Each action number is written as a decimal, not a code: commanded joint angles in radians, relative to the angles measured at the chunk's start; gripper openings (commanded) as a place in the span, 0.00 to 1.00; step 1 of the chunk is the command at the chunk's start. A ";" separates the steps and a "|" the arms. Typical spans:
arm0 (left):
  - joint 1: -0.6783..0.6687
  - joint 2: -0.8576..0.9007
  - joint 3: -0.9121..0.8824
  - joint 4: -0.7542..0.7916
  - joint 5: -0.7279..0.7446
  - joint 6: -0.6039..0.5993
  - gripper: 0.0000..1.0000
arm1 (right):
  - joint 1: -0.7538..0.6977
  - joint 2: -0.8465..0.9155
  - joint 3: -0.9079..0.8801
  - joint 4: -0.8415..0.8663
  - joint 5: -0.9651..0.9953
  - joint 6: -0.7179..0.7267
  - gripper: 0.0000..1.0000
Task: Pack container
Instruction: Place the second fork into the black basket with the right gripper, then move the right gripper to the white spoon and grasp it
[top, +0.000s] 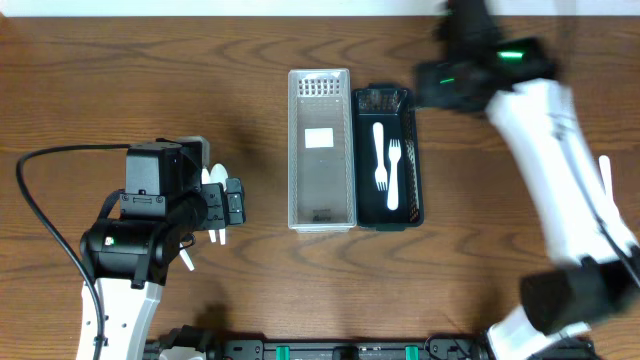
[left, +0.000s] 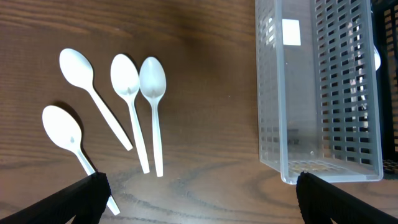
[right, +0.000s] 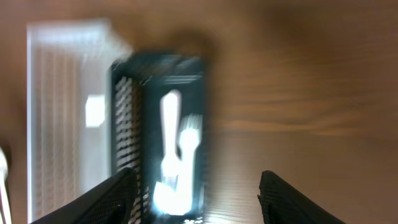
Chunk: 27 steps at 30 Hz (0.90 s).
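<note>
Both my grippers empty, cutlery in the black container.
Left gripper (left: 202, 200) gapes wide over four spoons (left: 127, 99); right gripper (right: 199, 199) is spread, holding nothing, near the black container (top: 415, 160) of white cutlery (top: 386, 165), which touches the clear container's (top: 320, 190) right side.

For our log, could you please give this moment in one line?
left hand: open above four spoons | right hand: open, empty | black bin: white cutlery inside

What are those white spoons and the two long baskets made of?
The spoons look like thin white plastic, smooth and slightly glossy. The pale basket seems translucent plastic; you see through its slotted walls. The dark basket is probably black moulded plastic, perforated.
</note>
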 joint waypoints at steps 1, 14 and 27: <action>0.005 -0.006 0.020 -0.003 0.013 0.013 0.98 | -0.178 -0.079 0.009 -0.058 0.033 0.031 0.67; 0.005 -0.006 0.020 -0.003 0.013 0.013 0.98 | -0.735 -0.035 -0.272 -0.025 -0.032 0.027 0.93; 0.005 -0.006 0.020 -0.011 0.013 0.013 0.98 | -0.794 0.169 -0.455 0.176 -0.032 -0.051 0.98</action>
